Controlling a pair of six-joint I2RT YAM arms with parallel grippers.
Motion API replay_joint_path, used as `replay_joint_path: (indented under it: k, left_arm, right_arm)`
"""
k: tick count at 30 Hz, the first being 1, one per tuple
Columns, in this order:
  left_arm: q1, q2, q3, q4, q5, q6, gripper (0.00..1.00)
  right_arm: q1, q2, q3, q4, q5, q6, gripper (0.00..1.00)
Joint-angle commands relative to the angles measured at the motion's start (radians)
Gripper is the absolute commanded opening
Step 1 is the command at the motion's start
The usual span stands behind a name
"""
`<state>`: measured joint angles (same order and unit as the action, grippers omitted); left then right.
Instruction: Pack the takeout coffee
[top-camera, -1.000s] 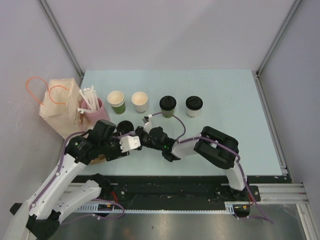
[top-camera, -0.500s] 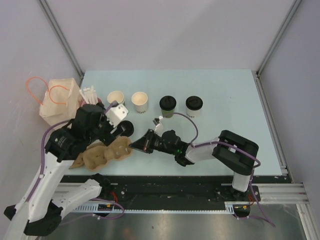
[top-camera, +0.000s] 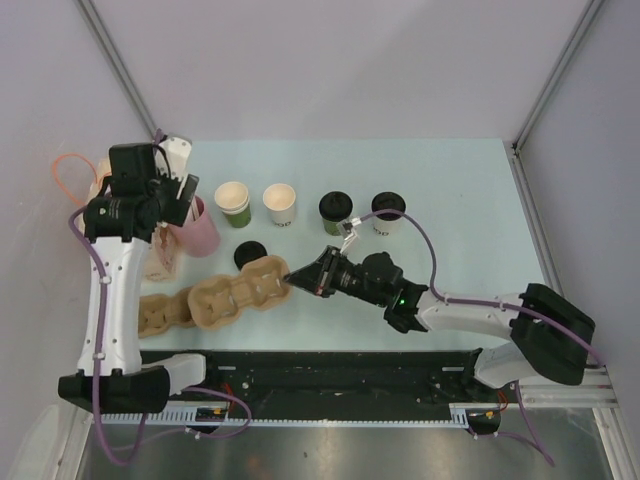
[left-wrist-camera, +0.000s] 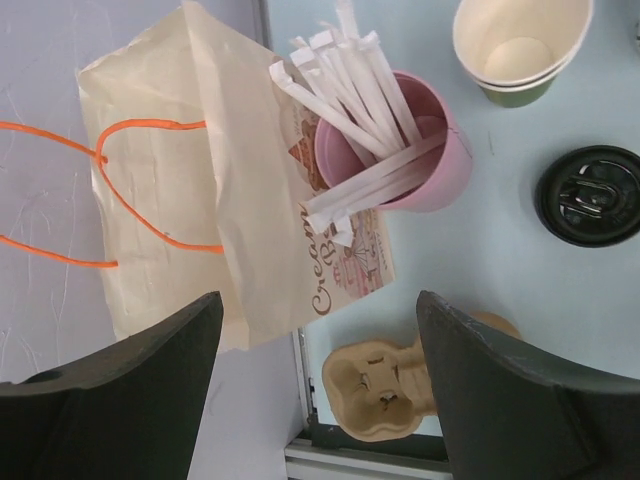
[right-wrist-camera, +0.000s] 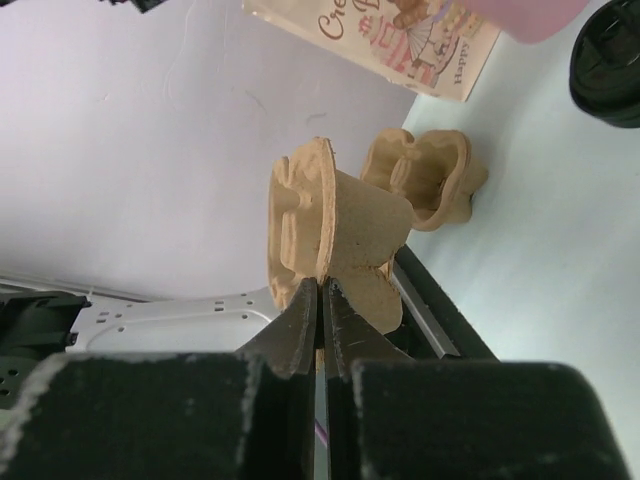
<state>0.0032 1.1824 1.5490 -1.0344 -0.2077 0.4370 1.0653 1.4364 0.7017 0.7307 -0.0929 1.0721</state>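
The right gripper (right-wrist-camera: 320, 292) pinches the rim of the brown moulded-pulp cup carrier (right-wrist-camera: 350, 230) at its fingertips, while the left gripper (left-wrist-camera: 318, 320) hangs spread above the pink cup of white straws (left-wrist-camera: 420, 165).

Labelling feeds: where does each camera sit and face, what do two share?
Top external: above and behind left arm and right arm, both showing, looking down at the table.
Left wrist: high, looking down at paper bag, straw cup; left end effector shows open.
Right wrist: low, looking along the cup carrier pinched in the shut right end effector.
Shared: both wrists see the cup carrier.
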Motion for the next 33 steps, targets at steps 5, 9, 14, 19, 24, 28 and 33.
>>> replay_joint_path:
  k: [5, 9, 14, 19, 24, 28, 33]
  left_arm:
    - [0.113, 0.068, 0.065, 0.068, -0.048, 0.042, 0.83]
    - [0.158, 0.092, 0.074, 0.069, -0.061, 0.060, 0.80]
    - [0.227, 0.146, 0.088, 0.069, -0.007, 0.075, 0.82]
    - [0.308, 0.218, 0.103, 0.068, 0.076, 0.091, 0.82]
    - [0.339, 0.247, 0.053, 0.068, 0.178, 0.121, 0.75]
    - [0.348, 0.278, 0.046, 0.069, 0.199, 0.128, 0.59]
    - [0.348, 0.273, 0.048, 0.066, 0.240, 0.126, 0.20]
  right_arm:
    - [-0.102, -0.200, -0.093, -0.097, 0.032, -0.049, 0.00]
    - [-0.146, -0.307, -0.096, -0.215, 0.021, -0.105, 0.00]
    - [-0.189, -0.418, -0.096, -0.335, 0.028, -0.146, 0.00]
    - [-0.189, -0.479, -0.096, -0.425, 0.087, -0.166, 0.00]
    - [-0.188, -0.528, -0.096, -0.494, 0.162, -0.175, 0.00]
    - [-0.177, -0.542, -0.096, -0.505, 0.194, -0.176, 0.00]
    - [-0.157, -0.553, -0.096, -0.519, 0.226, -0.178, 0.00]
